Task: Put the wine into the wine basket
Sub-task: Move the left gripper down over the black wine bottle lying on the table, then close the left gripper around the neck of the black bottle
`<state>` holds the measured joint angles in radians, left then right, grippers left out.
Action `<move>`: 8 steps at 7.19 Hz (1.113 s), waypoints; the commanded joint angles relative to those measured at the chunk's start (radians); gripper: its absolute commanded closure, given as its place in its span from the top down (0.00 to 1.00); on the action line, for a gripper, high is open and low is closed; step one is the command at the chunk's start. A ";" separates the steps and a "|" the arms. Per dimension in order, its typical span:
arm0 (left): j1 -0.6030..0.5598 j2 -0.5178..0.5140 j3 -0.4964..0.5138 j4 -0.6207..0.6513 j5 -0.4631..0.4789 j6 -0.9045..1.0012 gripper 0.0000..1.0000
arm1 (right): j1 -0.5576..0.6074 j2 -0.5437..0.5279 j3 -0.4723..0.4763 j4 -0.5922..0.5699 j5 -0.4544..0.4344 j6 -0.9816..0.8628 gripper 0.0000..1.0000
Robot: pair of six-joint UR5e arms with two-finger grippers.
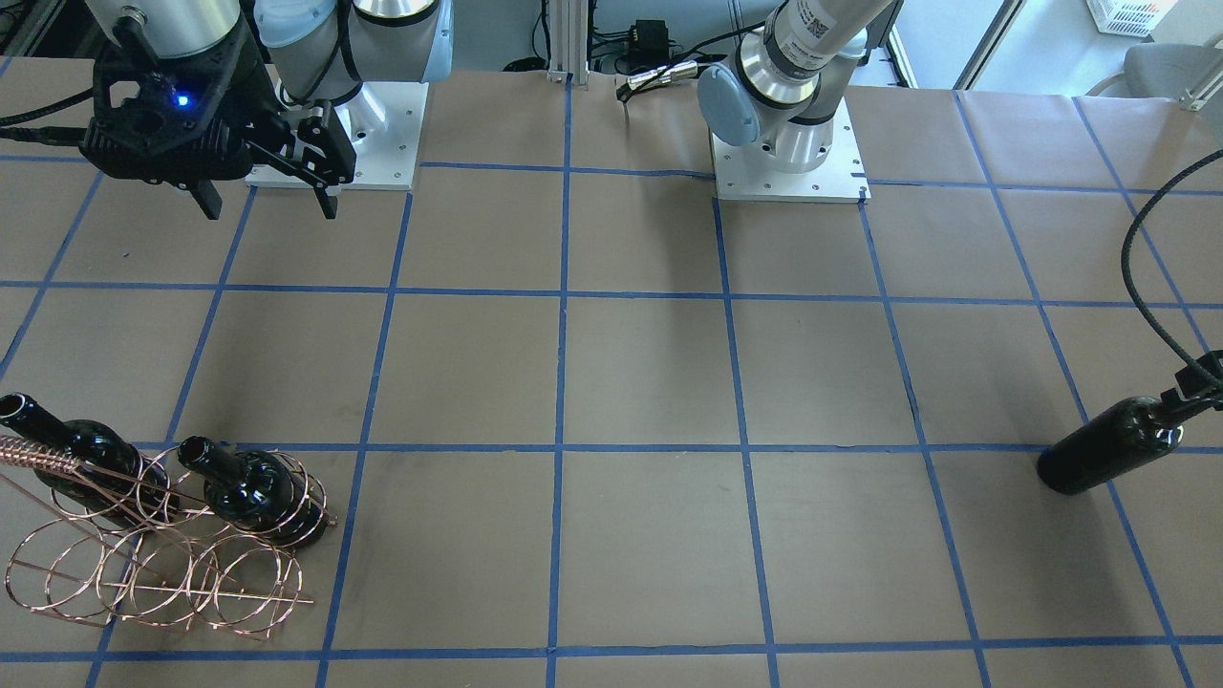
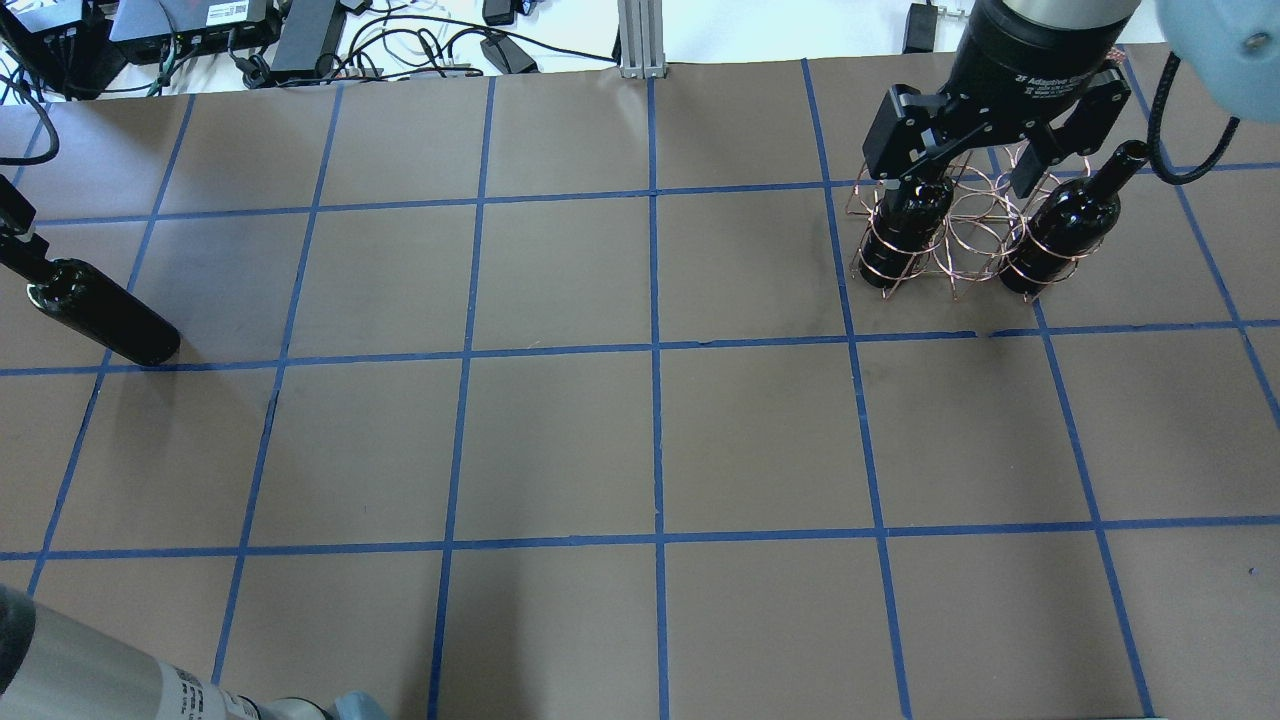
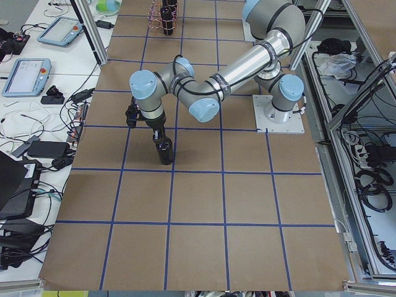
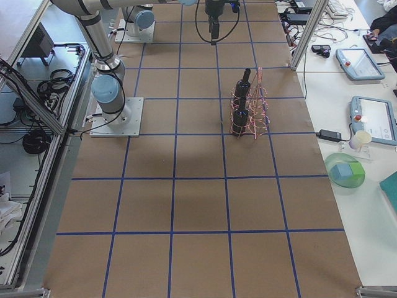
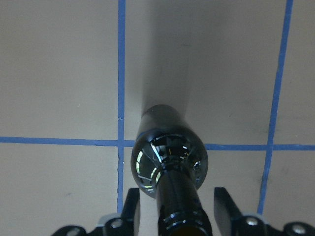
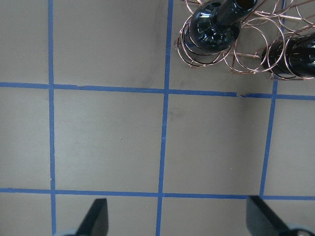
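A near-black wine bottle (image 1: 1108, 449) stands upright on the table at my far left; it also shows in the overhead view (image 2: 100, 315) and the left wrist view (image 5: 170, 162). My left gripper (image 5: 174, 206) straddles its neck, with a narrow gap of table showing on each side. The copper wire wine basket (image 1: 162, 564) stands at my far right (image 2: 965, 235) with two bottles (image 1: 248, 487) (image 1: 81, 459) in its hoops. My right gripper (image 1: 263, 201) is open and empty, raised high on the robot's side of the basket (image 6: 256, 54).
The brown table has a blue tape grid (image 2: 655, 350). Both arm bases (image 1: 788, 162) sit at the robot's edge. Cables and boxes (image 2: 300, 30) lie beyond the far edge. A black cable (image 1: 1147, 248) hangs over the left bottle.
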<state>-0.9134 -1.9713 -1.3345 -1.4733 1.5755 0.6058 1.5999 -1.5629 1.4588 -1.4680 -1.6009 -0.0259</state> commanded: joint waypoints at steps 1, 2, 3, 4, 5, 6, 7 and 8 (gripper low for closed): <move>0.007 0.000 -0.002 -0.015 -0.011 -0.001 0.54 | 0.000 0.000 0.000 0.001 0.001 0.001 1.00; 0.007 0.000 -0.005 -0.015 -0.014 0.005 0.54 | 0.000 0.001 0.000 0.000 0.001 0.000 1.00; 0.007 0.002 -0.005 -0.015 -0.014 0.005 0.53 | 0.000 0.001 0.000 0.000 0.001 0.000 1.00; 0.007 0.003 -0.003 -0.015 -0.015 0.006 0.53 | 0.000 0.003 0.000 0.000 0.001 0.000 1.00; 0.007 0.003 -0.003 -0.013 -0.015 0.009 0.53 | 0.000 0.003 0.000 0.000 0.001 0.000 1.00; 0.005 0.002 -0.002 -0.006 -0.015 0.012 0.53 | 0.000 0.003 0.000 0.000 0.001 -0.002 1.00; 0.005 -0.001 -0.002 -0.005 -0.015 0.015 0.53 | 0.000 0.003 0.000 0.000 0.001 -0.002 1.00; 0.005 -0.003 -0.002 0.001 -0.015 0.015 0.51 | 0.000 0.003 0.000 0.001 -0.001 -0.006 1.00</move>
<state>-0.9079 -1.9719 -1.3364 -1.4783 1.5601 0.6197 1.5999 -1.5601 1.4588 -1.4677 -1.6002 -0.0285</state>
